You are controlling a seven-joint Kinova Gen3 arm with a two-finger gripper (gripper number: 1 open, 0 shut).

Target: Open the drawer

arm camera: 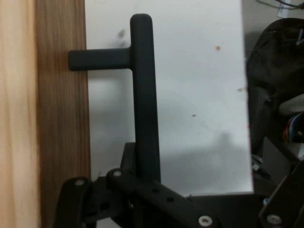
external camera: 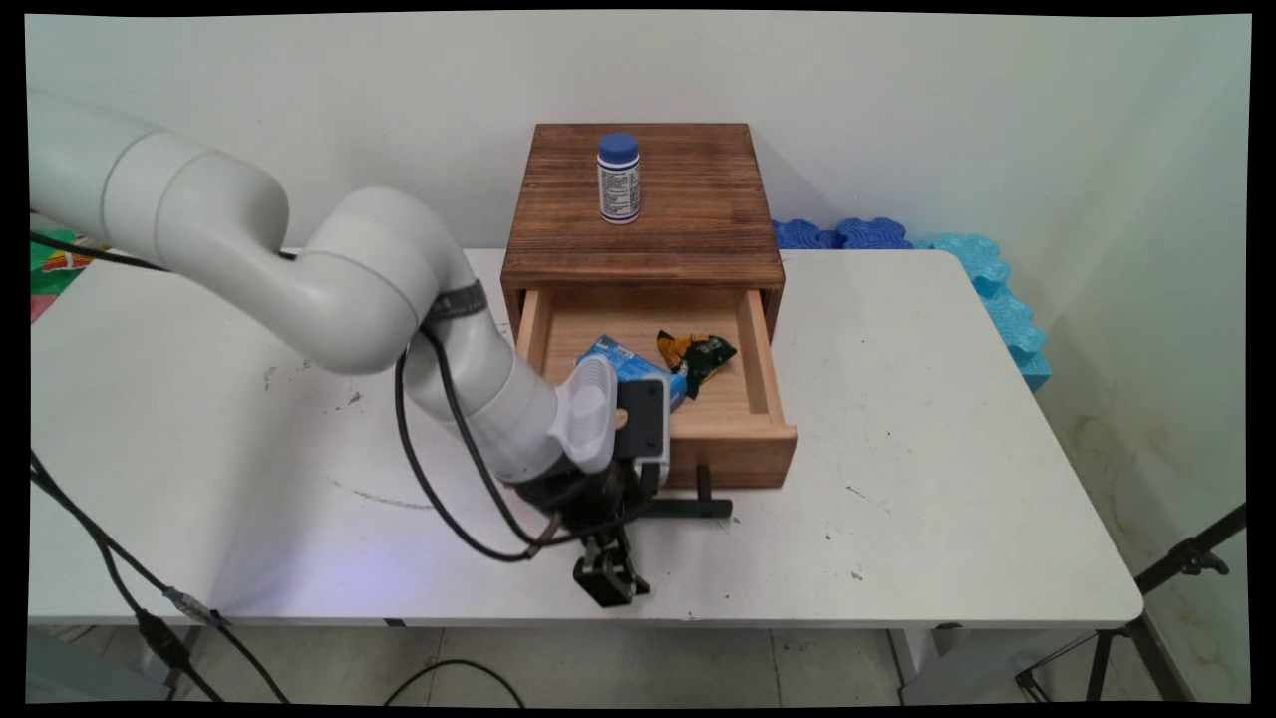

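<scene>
Looking across the white table (external camera: pixel 947 449) in the main view, you can see a brown wooden box (external camera: pixel 643 249) standing at the far side, by the wall. A small white bottle with a blue cap (external camera: pixel 618 179) stands upright on top of the box. The box has one drawer (external camera: pixel 738 454), and it is pulled out. Inside the drawer lie a blue packet (external camera: pixel 623 359) and, just beside it on the right, a crumpled dark wrapper with green and orange on it (external camera: pixel 698 357). The arm hides part of the blue packet. A black bar handle (external camera: pixel 688 507) sticks out from the front of the drawer. The black gripper (external camera: pixel 608 578) is low over the table, right at the left end of this handle and near the table's front edge. I cannot tell from here if the gripper is open or closed. Black cables (external camera: pixel 449 479) hang from the arm. Behind the table, to the right of the box, are dark blue foam pieces (external camera: pixel 842 234) and light blue ones (external camera: pixel 997 289).

The hand view looks at the table (arm camera: pixel 199 118) from close up. The wooden drawer front (arm camera: pixel 61 118) fills the left side. The handle (arm camera: pixel 145 95) stands out from it on a short post, and its long bar runs down until it goes behind the gripper (arm camera: pixel 142 204) at the bottom. The gripper is right at the bar, but this view does not show either if it is open or closed on it.
</scene>
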